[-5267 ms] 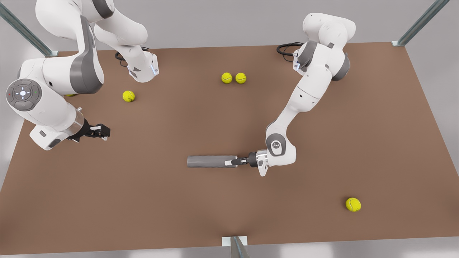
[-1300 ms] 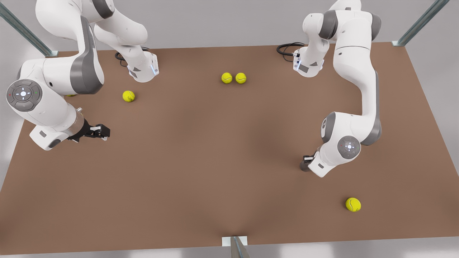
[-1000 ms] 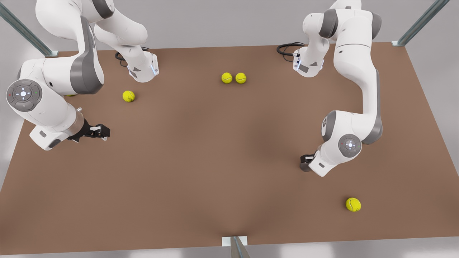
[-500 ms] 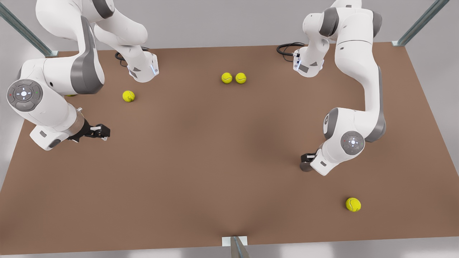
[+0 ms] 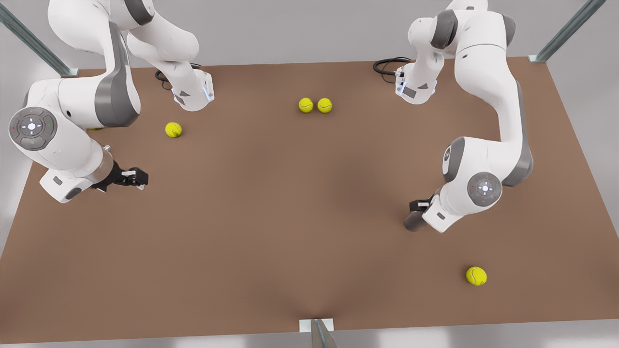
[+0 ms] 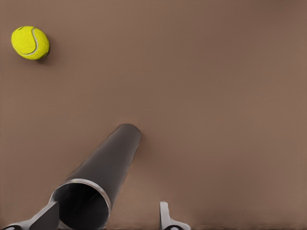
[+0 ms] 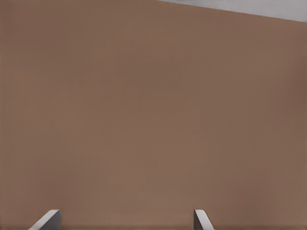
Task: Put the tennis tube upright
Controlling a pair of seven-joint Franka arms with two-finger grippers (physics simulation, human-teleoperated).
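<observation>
The dull-grey tennis tube (image 6: pixel 103 165) stands upright on the brown table, and I look down into its open rim. In the front view only a dark piece of the tennis tube (image 5: pixel 412 222) shows under the wrist at the front view's right. My left gripper (image 6: pixel 108 210) hangs over it, open. The rim sits between the fingers, close to one finger (image 6: pixel 47 216) and apart from the other. The left gripper (image 5: pixel 419 205) is mostly hidden by its wrist. My right gripper (image 5: pixel 137 178) waits open above bare table at the front view's left, with nothing between its fingertips (image 7: pixel 50 216).
One tennis ball (image 5: pixel 476 276) lies near the tube toward the front edge, and the same tennis ball (image 6: pixel 30 42) shows from the left wrist. Two balls (image 5: pixel 315 105) sit at the back middle, another ball (image 5: pixel 173 129) at the back left. A metal post (image 5: pixel 319 333) stands at the front edge.
The tube lay flat mid-table in the left gripper; it now stands at the front view's right. Over the last second the left wrist drifted right, uncovering more of the tube. The right arm stayed still.
</observation>
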